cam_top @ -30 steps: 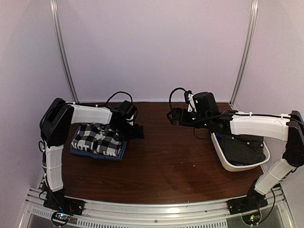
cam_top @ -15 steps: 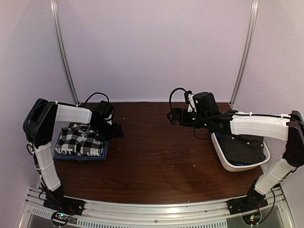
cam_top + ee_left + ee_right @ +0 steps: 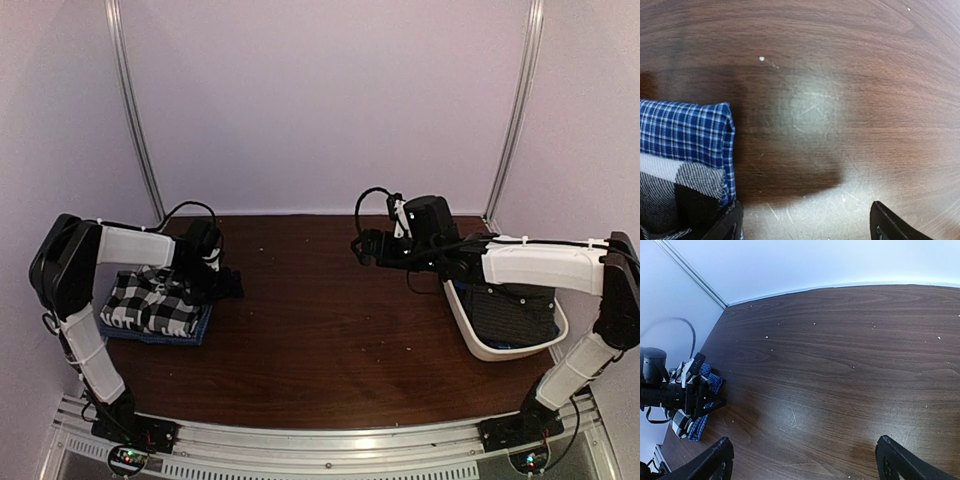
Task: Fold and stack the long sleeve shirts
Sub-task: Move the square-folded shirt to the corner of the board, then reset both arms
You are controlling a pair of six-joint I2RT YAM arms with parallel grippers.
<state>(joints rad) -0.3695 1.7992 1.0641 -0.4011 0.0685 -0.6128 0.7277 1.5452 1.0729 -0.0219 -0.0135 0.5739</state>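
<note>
The black-and-white checked shirt (image 3: pixel 150 300) lies folded on top of the folded dark blue shirt (image 3: pixel 197 328) at the table's left edge. In the left wrist view the blue shirt (image 3: pixel 685 130) is at the left with the checked shirt (image 3: pixel 667 187) over it. My left gripper (image 3: pixel 228 287) is open, low over the table, with its left finger against the stack's right edge (image 3: pixel 805 222). The dark charcoal shirt (image 3: pixel 510 315) lies in the white basket (image 3: pixel 490 350) at the right. My right gripper (image 3: pixel 362 247) is open and empty above the table's middle back (image 3: pixel 805 460).
The brown wooden table (image 3: pixel 340 330) stretches between the stack and the basket. Pale walls with metal posts (image 3: pixel 135 120) enclose the back and sides. The right wrist view shows the left arm (image 3: pixel 670 392) beside the blue cloth (image 3: pixel 711 382).
My left arm has moved left across the table, and the shirt stack has slid left with it to the table's left edge. The right arm has not moved.
</note>
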